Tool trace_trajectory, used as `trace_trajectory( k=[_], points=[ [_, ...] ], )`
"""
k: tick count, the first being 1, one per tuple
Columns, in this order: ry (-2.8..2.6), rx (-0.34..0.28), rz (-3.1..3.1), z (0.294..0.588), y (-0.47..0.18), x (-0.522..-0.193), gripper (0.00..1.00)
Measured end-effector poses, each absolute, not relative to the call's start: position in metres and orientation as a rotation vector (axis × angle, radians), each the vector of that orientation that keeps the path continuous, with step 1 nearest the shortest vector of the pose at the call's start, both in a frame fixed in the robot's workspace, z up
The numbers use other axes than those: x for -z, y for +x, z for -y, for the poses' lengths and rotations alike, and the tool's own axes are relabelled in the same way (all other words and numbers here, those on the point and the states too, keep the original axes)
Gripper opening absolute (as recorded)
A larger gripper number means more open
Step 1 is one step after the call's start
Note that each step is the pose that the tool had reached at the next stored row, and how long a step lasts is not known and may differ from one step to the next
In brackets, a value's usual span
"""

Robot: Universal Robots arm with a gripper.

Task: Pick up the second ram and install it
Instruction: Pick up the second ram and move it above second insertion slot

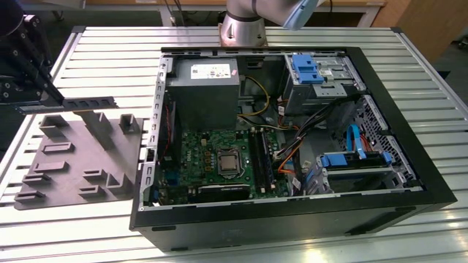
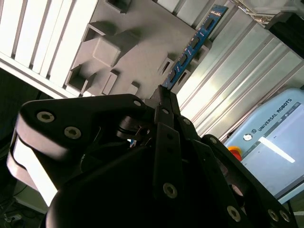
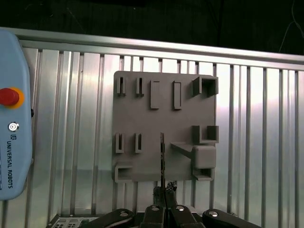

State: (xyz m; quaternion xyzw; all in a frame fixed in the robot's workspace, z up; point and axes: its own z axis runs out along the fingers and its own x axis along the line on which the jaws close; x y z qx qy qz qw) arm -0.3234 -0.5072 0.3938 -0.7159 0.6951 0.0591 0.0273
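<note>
While the pincer (image 2: 164,95) grips one end of the second ram (image 2: 194,42), jaws narrow on it, the stick juts straight out from the tips. It sits over the grey tray (image 1: 76,159) and looks clear of its blocks. The tray is on the counter (image 1: 109,55) by the exterior view's left edge; the open PC case (image 1: 409,181) is mid-counter, right beside it. My read: pick done, install not started. Install calls for the stick edge-down over the motherboard (image 1: 212,148), parallel to a free slot (image 1: 262,156), then a square press.
</note>
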Motion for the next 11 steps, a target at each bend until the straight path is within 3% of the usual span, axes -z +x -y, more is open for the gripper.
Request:
trace_trajectory(
  k=[11],
  points=[
    [-2.211, -0.182, -2.147, 0.5072, -0.3171, -0.3938, 0.12]
  ],
)
